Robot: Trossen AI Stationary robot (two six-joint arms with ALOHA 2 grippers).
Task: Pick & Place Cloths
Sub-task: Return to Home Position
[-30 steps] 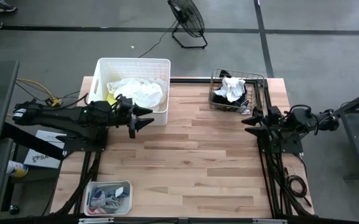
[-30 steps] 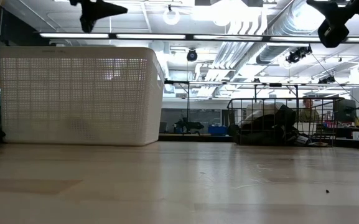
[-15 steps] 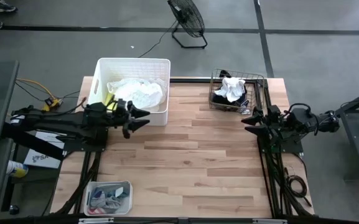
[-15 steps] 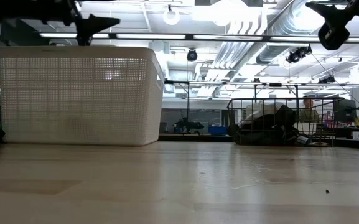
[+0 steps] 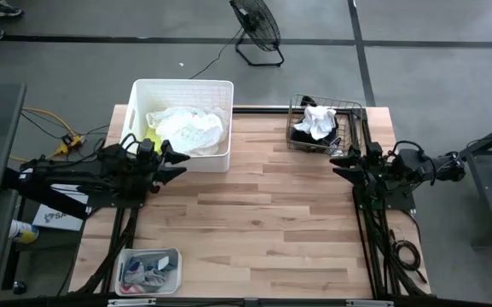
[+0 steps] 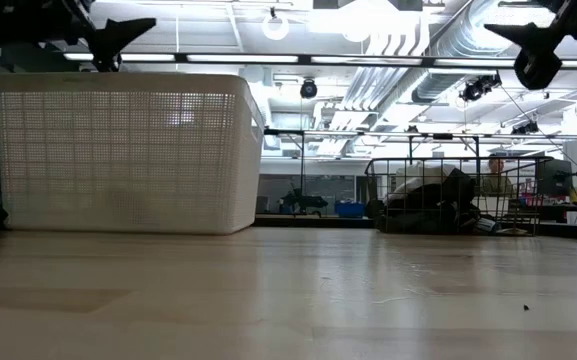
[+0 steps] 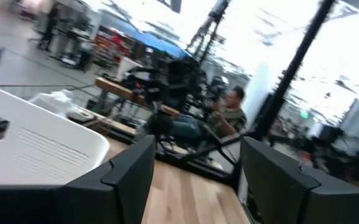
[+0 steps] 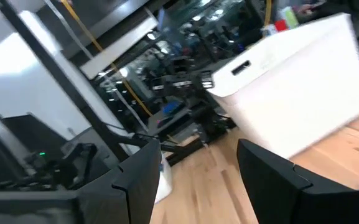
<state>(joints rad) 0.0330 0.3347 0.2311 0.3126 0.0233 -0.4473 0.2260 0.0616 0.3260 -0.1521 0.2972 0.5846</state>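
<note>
Retreat: left gripper (image 5: pixel 177 160) has drawn back, fingers apart, empty; right gripper (image 5: pixel 334 159) waits, fingers apart. Crumpled white cloths (image 5: pixel 186 126) lie in white perforated plastic bin (image 5: pixel 182 83) just beside left fingers; sorting looks done.

Overhead and table-level cameras share the large white bin (image 5: pixel 182 83).

1. Table (image 5: pixel 263 213): jointed wood planks are seen, smooth, with faint sheen
2. Large bin (image 6: pixel 118 150): white plastic, perforated walls, matt
3. Basket (image 5: pixel 292 128): thin dark metal wire is noted
4. White cloth (image 5: pixel 190 128): soft, crumpled, matt
</note>
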